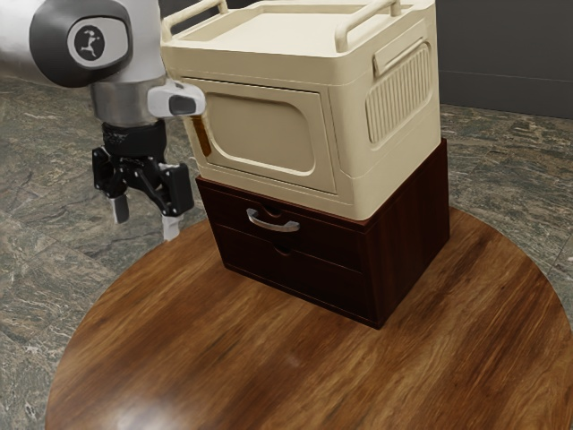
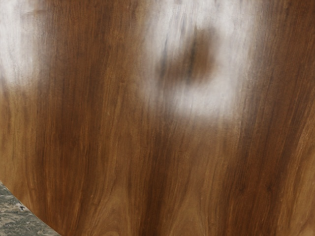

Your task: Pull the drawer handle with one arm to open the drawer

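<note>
A round wooden table (image 1: 179, 367) stood on a veined stone floor (image 1: 36, 197), with a dark wall (image 1: 501, 54) at the far side. The handle (image 1: 272, 225), a curved metallic bar, lay on the upper drawer (image 1: 331, 238) of a dark cabinet (image 1: 416, 228); this drawer and the lower drawer (image 1: 318, 277) appeared shut. The gripper (image 1: 145, 219) hung to the exterior view's left of the handle, well apart from it, fingers spread wide, pointing downward and empty.

Principal hazards (judged): the cream container (image 1: 260, 134) rose directly above the drawers, so a steep descent toward the handle might have struck its front. The bar's shallow clearance could have let a fingertip jam against the drawer face or slip off. An oblique pull might have bound the drawer, or dragged the cabinet and unsettled its load.

Limits of visibility: the gap behind the handle was hard to make out, and the cabinet's rear was hidden. The exterior view's frame cut off the upper arm (image 1: 27, 40) and the table's near edge. In the wrist view, a dark blur within the glare on the wood could not be identified.
</note>
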Motion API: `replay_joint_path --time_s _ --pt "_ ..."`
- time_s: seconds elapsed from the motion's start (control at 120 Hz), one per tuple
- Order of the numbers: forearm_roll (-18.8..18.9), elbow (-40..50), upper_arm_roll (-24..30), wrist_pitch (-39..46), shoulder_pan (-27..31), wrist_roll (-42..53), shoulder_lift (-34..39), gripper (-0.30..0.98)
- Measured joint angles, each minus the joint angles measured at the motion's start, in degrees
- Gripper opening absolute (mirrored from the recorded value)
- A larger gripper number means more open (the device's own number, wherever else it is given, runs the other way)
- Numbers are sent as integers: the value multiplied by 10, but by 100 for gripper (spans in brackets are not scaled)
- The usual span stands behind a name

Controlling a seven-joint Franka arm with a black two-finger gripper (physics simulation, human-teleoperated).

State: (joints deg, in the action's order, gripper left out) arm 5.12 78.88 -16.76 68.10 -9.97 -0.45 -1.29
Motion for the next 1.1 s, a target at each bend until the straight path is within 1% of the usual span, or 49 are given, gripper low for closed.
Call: replay_joint_path --time_s 0.1,0.217,0.283,0.35,0.417,0.45,0.533,0.575,0.7,0.867,1.008,1.1 --pt "-4 2 -7 64 39 -1 0 69" --pt "-5 0 -9 108 90 -1 1 69" --pt "-3 -30 -8 121 114 3 4 69" --pt "3 -73 -6 119 132 13 26 69" --pt "7 -95 17 116 157 27 50 69" --pt "8 -101 27 114 144 37 57 69" --pt "10 -106 32 112 63 68 64 68" --pt "11 -107 32 112 45 87 66 68" --pt "6 -100 32 134 56 168 65 68" --pt "-44 -67 32 185 58 330 56 69" --pt "-66 -51 31 206 56 451 57 69" --pt "-75 -22 29 212 58 517 60 69"
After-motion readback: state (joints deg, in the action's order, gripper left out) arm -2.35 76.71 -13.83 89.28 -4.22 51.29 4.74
